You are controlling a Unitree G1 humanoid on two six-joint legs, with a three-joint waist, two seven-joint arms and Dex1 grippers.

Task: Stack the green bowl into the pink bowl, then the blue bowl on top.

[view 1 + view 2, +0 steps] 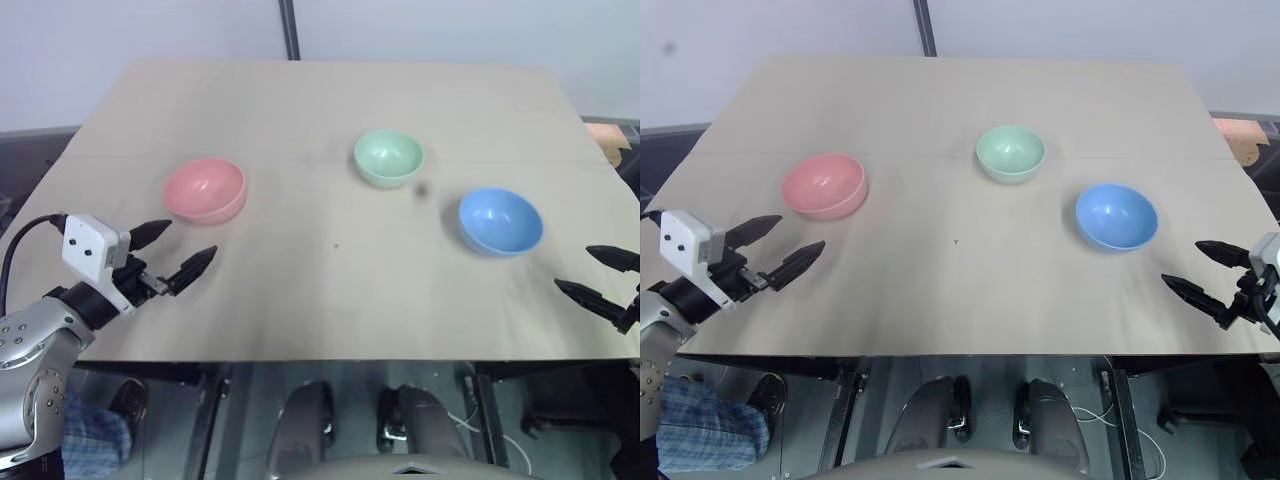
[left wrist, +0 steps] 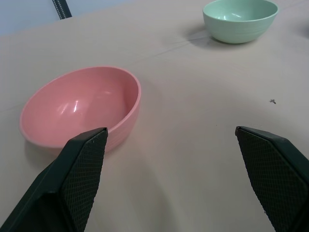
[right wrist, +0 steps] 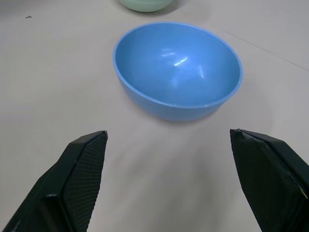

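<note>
Black-fingered left claw and right claw hover low, spread wide, angled inward.

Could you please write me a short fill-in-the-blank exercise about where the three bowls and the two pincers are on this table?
1. The bowl nearest the left pincer is the ____ bowl.
2. The green bowl stands between the pink bowl and the ____ bowl.
3. Both pincers are ____ and hold nothing; the right pincer faces the blue bowl.
4. All three bowls stand apart on the ____.

Missing words: pink; blue; open; table
</note>
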